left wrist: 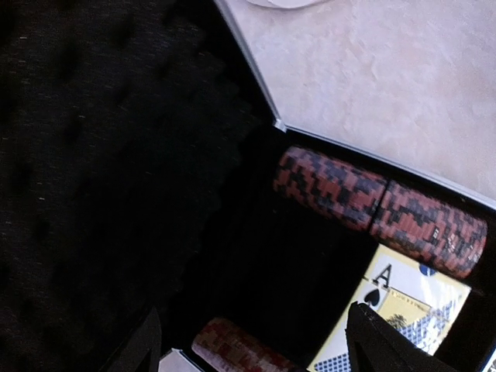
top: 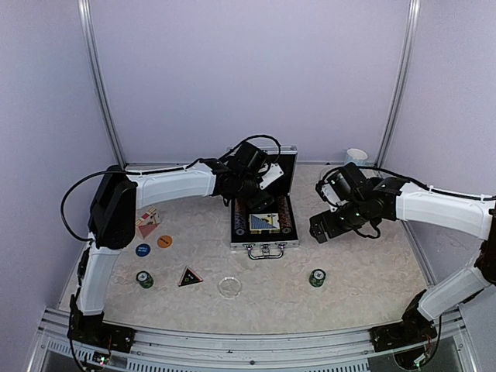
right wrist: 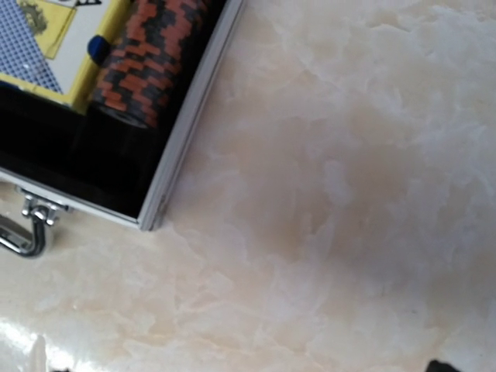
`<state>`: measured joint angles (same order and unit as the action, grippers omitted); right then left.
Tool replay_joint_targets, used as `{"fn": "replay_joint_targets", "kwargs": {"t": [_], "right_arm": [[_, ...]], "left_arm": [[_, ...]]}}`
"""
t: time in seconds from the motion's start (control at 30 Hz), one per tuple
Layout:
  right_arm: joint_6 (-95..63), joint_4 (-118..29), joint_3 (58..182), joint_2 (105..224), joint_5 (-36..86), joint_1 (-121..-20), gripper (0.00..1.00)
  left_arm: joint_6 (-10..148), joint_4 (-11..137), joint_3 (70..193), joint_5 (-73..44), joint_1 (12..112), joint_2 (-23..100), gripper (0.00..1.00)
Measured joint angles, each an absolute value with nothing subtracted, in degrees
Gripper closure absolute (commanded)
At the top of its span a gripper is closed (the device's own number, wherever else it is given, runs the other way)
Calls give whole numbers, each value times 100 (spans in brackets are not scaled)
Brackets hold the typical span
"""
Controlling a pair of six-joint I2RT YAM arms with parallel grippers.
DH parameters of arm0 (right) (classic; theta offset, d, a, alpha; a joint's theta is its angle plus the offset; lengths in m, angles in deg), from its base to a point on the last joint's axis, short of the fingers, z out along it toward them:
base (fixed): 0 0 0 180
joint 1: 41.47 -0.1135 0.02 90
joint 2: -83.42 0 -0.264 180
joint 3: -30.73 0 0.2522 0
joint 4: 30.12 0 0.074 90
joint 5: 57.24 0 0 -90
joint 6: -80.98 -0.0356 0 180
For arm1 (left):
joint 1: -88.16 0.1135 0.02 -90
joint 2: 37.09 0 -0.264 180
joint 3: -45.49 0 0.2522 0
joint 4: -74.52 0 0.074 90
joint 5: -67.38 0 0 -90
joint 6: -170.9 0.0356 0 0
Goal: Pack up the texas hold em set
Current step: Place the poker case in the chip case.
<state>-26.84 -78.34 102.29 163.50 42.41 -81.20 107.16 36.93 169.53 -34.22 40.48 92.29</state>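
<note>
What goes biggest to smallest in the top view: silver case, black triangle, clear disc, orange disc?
1. Silver case, largest.
2. Black triangle and clear disc look about alike, so I won't rank them.
3. Orange disc, smallest.

Silver aluminium briefcase, black-lined, fills the top-left of view, its front corner resting on the pale marbled tabletop. Inside, along the side wall, a row of orange-and-black poker chips lies on edge, w/ a blue-and-yellow card deck just beside it (print too blurred to read). A chrome carry handle sticks out at the front edge.
</note>
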Motion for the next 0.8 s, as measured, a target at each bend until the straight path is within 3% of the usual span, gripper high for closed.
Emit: {"fn": "replay_joint_targets", "kwargs": {"t": [0.8], "right_arm": [[-2759,-7841,10310,16352,4248,-8273,1]], "left_arm": [[10992,5474,16053,-4077,3976,9479,26]]}}
